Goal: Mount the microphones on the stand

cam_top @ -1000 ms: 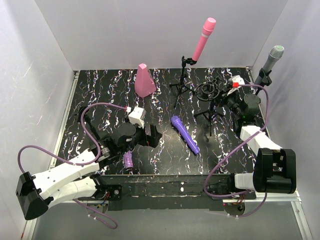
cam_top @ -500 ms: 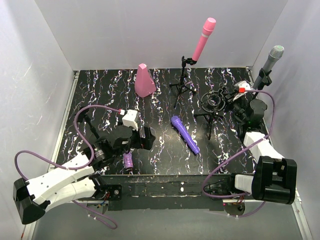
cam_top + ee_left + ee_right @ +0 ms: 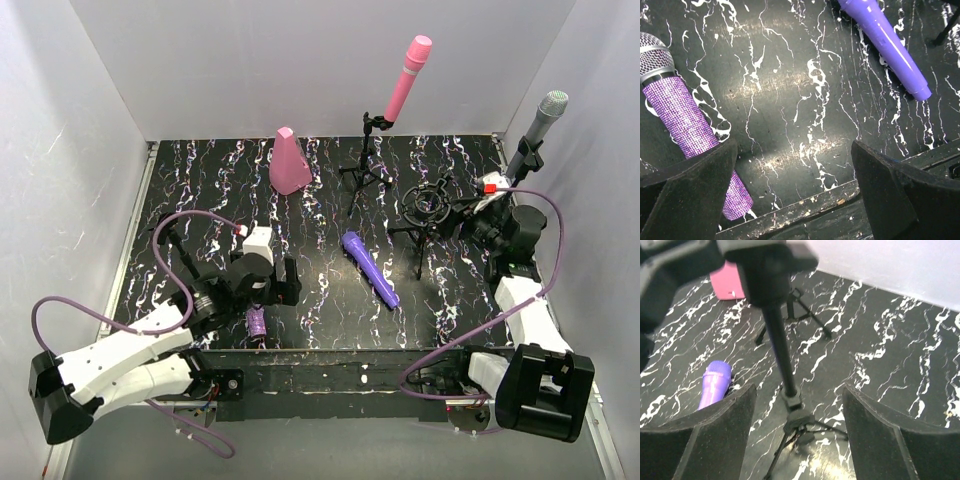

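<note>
Both arms have drawn back since a second ago, so the left gripper (image 3: pixel 794 150), jaws wide apart, hangs by the glitter mic (image 3: pixel 685 125) at the table's 7 o'clock, the violet mic (image 3: pixel 370 268) lies near centre, and the right gripper (image 3: pixel 797 395), likewise open and empty, faces the bare stand (image 3: pixel 782 365) at 3 o'clock.

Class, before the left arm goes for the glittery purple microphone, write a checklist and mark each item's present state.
1. Left claw open: ok.
2. Glittery purple microphone centred in that claw: not ok, off to one side.
3. Violet microphone clear of the grasp: ok.
4. Holder of the empty stand free: ok.
5. Right claw open: ok.
6. Pink microphone and silver-grey microphone seated on stands: ok.
</note>
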Robot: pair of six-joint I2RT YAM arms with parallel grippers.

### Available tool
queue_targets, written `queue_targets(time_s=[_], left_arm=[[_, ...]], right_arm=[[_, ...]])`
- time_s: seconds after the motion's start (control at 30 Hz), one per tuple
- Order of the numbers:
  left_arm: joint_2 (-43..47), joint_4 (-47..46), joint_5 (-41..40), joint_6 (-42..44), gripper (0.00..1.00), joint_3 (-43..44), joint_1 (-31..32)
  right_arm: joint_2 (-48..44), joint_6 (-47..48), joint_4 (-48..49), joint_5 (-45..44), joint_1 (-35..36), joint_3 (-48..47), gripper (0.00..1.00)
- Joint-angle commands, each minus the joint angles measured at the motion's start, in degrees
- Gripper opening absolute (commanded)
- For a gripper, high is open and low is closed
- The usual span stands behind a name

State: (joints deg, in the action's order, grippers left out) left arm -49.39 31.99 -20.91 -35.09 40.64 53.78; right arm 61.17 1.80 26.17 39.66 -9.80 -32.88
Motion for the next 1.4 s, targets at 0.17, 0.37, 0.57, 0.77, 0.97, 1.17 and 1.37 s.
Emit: queue_targets(time_s=[0.17,0.37,0.57,0.77,0.97,1.17,1.37], left_arm=[[-6.42,4.83,-3.43,-4.72,0.98,5.67,-0.17],[-10.11,14.14,-8.18,-5.25,0.98,9.27,-0.25],[-14.33,18.11,-13.55,-3.85,0.98,10.86,-2.09],[-17.67,12.41,-9.77,-1.65,0.98,7.53,-12.10],[-24.60,6.25,-6.61,0.02,0.95,5.24,-18.96],[-33.66,2.03,-1.60,0.73,0.86,4.62,-22.75],[-35.96,0.62,2.09,-0.33,0.49,4.10,-23.54]], right_arm=[[-5.08,11.10,-30.87,1.21,-1.88,-5.43,0.77],[-9.66,27.26,-60.14,9.71,-3.12,-12.46,0.87],[-10.45,30.36,-65.64,19.39,-3.99,-12.12,0.88],[-10.10,29.92,-63.35,22.56,-5.93,-9.22,0.88],[-10.19,30.28,-61.95,23.18,-7.07,-7.72,0.88],[-9.57,30.80,-62.21,23.00,-7.69,-7.55,0.88],[-10.37,30.98,-62.47,24.06,-8.21,-7.02,0.88]])
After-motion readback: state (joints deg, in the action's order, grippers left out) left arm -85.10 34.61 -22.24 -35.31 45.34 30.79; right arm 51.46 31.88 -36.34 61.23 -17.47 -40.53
